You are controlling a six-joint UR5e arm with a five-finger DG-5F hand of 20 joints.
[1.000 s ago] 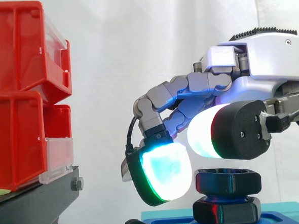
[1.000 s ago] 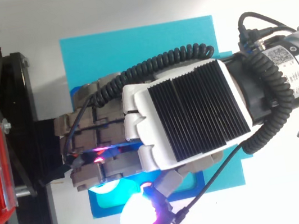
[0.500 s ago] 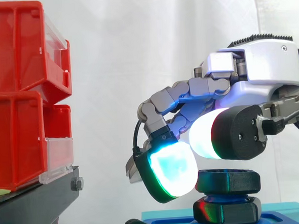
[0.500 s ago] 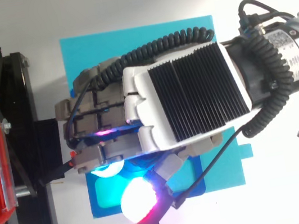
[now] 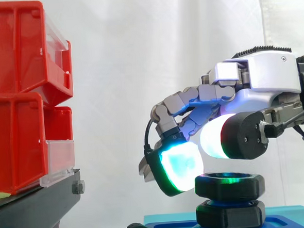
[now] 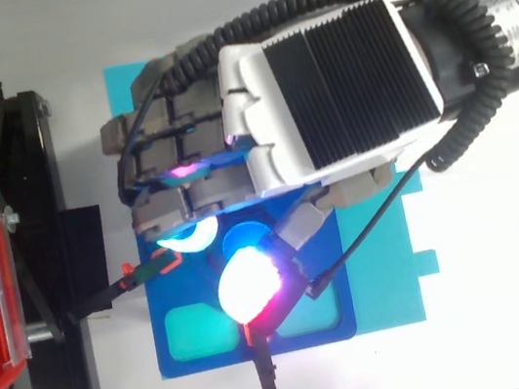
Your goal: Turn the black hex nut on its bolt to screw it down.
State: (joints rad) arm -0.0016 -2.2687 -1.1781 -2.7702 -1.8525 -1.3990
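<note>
Low at the side view's 5 o'clock, the black hex nut (image 5: 228,186) sits just above a second black nut (image 5: 230,216) on a blue base (image 6: 182,360). At its 12 o'clock we see the hand (image 5: 258,79) close over it; it does not grip the nut. Out at 9 o'clock, well apart, red bins (image 5: 16,96) are stacked on a black stand (image 5: 34,214).

The hex nut (image 5: 228,186) is black with a green sheen on top, and the lower nut (image 5: 230,215) is black. The hand (image 5: 263,76) is silver-grey with a black ribbed back. One fingertip pad (image 5: 178,166) glows cyan edged green. The bins (image 5: 16,96) are red with clear fronts, the stand (image 5: 39,209) black, the base (image 6: 254,348) blue and the plate (image 6: 389,263) turquoise.
</note>
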